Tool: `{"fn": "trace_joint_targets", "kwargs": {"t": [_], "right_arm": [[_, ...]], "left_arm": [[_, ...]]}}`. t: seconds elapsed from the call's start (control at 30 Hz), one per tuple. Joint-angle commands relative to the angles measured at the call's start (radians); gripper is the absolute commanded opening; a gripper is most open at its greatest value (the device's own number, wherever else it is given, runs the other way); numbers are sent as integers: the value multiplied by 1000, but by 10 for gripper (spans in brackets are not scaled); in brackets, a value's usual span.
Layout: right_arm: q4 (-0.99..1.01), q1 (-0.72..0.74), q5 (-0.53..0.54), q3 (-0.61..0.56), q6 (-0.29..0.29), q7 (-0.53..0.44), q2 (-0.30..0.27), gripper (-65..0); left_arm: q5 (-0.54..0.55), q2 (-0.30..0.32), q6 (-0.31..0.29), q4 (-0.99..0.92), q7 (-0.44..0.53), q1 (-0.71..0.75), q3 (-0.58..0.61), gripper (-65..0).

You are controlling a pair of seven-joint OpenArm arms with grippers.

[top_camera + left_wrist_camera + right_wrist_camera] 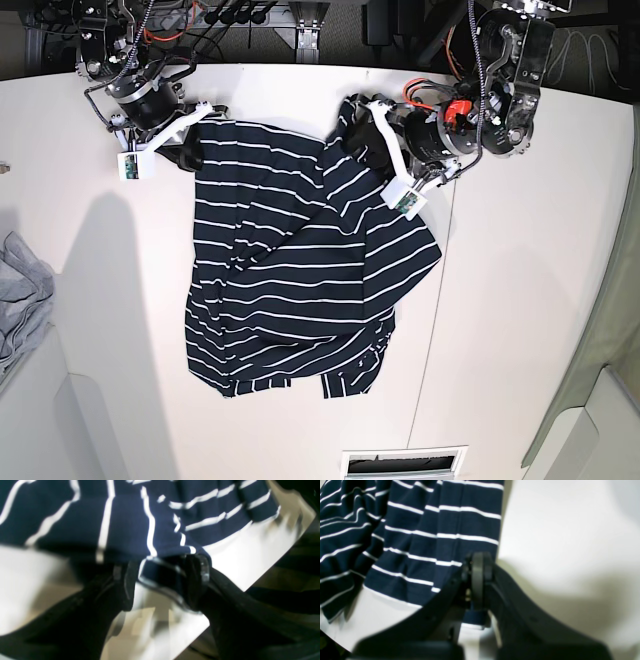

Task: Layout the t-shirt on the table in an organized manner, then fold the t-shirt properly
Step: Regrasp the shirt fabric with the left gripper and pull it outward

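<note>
A plain grey garment (20,290) lies crumpled at the left edge of the cream table (520,300), well apart from the work; a vent grille (403,463) sits at the near edge. The navy white-striped t-shirt (300,290) sprawls rumpled across the table's middle, its top edge near the far side, its lower hem bunched and folded over. The right gripper (477,580) is clamped tight on a fold of the shirt's edge at the far left corner of the cloth. The left gripper (162,580), jaws half open, straddles a fold of the shirt's opposite top corner.
</note>
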State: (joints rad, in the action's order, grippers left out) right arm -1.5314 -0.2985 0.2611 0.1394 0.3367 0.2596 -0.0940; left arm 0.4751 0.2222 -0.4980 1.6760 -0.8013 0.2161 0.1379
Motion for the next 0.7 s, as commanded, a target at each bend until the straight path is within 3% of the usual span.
{"fn": "trace_joint_targets", "kwargs": {"t": [0.0,0.1,0.23,0.43,0.67], "right_arm": [[-14,7,7,3,11,-20,-5,-650],[-14,7,7,3,12,-20,-5,-650],[-14,7,8,3,12,-19,-5,-650],[-14,7,7,3,12,-19,-5,-650],[-14,7,8,3,12,-20,-5,-650]], "left_arm": [[13,18,-3,30,12,-1,-2,-319],[6,56,-1,40,20,6,-2,-319],[-100,63,69,39,79,6,-8,-319],[-103,60,69,-2,131,5,-7,-319],[-103,-5,69,-53,167,-3,-7,-345]]}}
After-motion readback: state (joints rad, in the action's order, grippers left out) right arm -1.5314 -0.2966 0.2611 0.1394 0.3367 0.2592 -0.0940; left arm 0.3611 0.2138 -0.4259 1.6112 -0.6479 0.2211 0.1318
